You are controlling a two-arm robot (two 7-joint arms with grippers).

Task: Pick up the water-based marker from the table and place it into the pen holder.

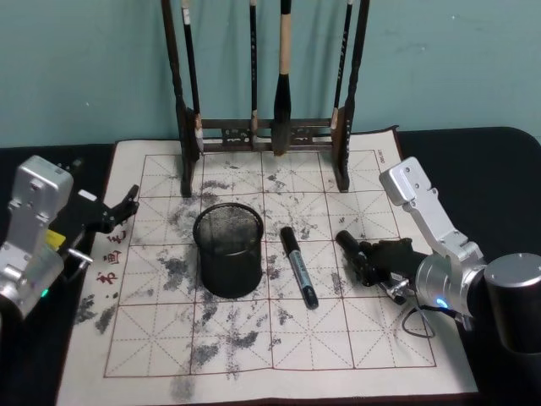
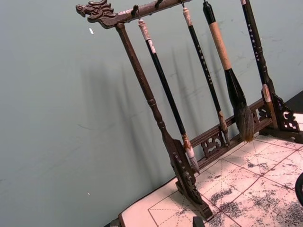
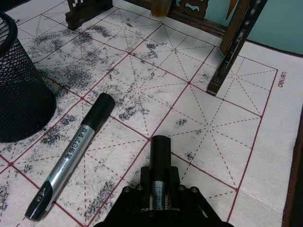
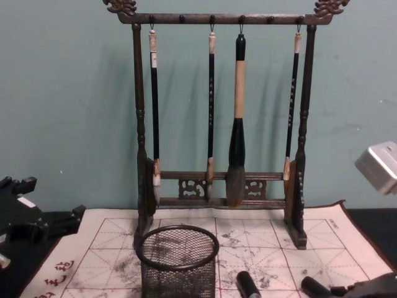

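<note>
Right tool [image 1: 372, 260] was clamped on a marker [image 3: 160, 158], low over the mat [image 1: 254, 355]; I couldn't tell if it was lifted clear. The marker's long axis ran straight out from the jaws, roughly flat. Pen holder [image 1: 228, 271] stood to the tool's left, with a second marker [image 1: 298, 266] lying on the mat between them. I judged the right arm nearer. Left tool [image 1: 114, 211] sat parked at the mat's left edge.

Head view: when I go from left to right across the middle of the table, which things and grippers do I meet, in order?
left gripper → pen holder → loose marker → second marker, held in the right gripper
</note>
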